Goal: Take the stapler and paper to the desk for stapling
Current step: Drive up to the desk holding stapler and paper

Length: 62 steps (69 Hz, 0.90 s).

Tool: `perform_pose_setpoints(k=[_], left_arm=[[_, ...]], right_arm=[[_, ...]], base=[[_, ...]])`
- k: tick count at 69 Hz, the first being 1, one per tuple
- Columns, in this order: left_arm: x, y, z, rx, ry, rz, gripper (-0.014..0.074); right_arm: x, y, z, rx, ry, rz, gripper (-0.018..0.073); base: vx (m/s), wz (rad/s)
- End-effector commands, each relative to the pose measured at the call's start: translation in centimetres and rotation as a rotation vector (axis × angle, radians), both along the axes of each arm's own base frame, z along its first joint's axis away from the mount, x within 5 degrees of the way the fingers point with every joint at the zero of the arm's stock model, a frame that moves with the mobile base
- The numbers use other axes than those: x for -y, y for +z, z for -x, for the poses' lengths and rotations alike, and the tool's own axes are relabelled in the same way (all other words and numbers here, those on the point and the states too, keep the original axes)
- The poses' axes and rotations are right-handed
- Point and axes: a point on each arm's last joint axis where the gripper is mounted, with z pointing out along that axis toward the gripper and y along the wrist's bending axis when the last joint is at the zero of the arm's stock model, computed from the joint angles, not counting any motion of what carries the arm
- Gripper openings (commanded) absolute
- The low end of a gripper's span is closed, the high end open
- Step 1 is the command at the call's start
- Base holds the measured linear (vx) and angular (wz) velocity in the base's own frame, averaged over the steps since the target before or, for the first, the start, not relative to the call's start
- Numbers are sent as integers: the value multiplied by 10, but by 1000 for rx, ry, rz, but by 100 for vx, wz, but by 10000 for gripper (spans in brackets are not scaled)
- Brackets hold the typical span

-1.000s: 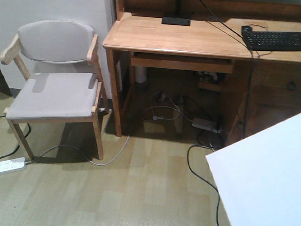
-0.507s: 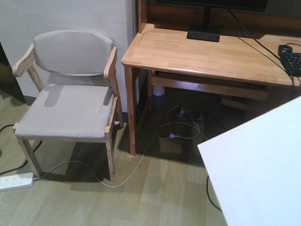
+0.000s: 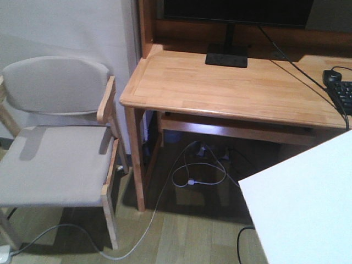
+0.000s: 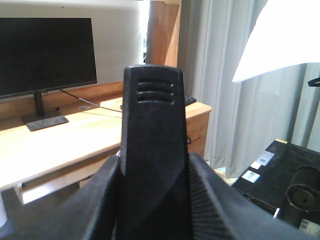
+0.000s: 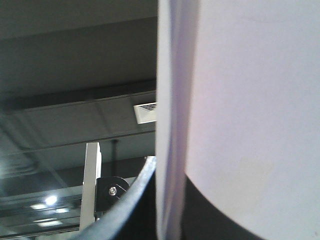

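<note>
Close in, the left gripper [image 4: 152, 202] is clamped on the black stapler [image 4: 152, 125]. The right gripper [image 5: 167, 212] pinches the white paper [image 3: 302, 203], which hangs at four o'clock in the front view. Beyond, the counter [image 3: 231, 88] fills twelve o'clock, nearer than a second ago, with the chair [image 3: 55, 165] at nine. The base seems to be closing in, and neither item is set down yet.

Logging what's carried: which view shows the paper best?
The exterior front-facing view: the paper shows as a broad white sheet with its corner and two edges, lower right. The left wrist view catches only a corner, top right; the right wrist view sees it too close, blurred.
</note>
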Motion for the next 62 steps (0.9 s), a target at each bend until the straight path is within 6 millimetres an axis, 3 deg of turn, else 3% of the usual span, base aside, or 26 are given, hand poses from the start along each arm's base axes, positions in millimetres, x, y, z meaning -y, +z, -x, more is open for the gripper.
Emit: perform_pose_setpoints(k=[1,62], left_arm=[[-1,17,-1,71,6,104,-6],[-1,17,-1,71,5,103,-6]], right_arm=[[1,9,5,55,14,-16,-6],[0,9,11,115,46,-8,-6]], base=[[35,-19],[33,-17]])
